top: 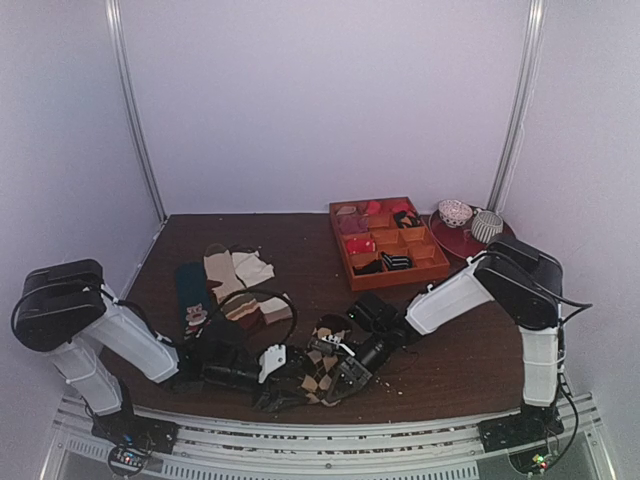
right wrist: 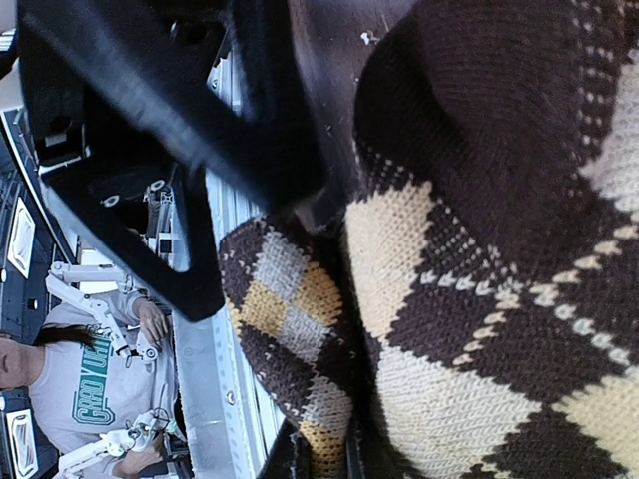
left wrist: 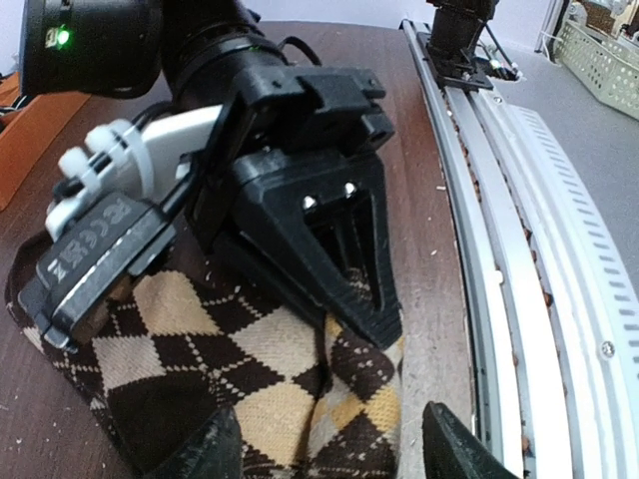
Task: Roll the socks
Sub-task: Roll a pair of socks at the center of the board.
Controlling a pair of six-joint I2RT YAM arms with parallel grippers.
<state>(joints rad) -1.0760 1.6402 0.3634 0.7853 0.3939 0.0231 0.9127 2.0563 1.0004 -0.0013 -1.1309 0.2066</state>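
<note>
Your pair of long argyle socks with brown, cream and black diamonds (top: 322,368) lies bunched at the bottom centre of the overhead frame, on the dark brown wooden table (top: 450,350) just above its near metal rail. Both arms meet over it.

Your right gripper (right wrist: 324,459) is clenched. In its own wrist view the two dark tips sit close together at the bottom edge, with a fold of argyle knit pinched between them.

Your left gripper (left wrist: 334,451) is released. Its fingertips stand apart at the bottom of its wrist view, with the sock fabric spreading into the gap between them.

Up and to the left of the pair lie the brown-and-cream striped socks (top: 235,275) and a dark teal sock (top: 192,300), apart from it. An orange-brown compartment tray (top: 400,277) sits at the upper right.
</note>
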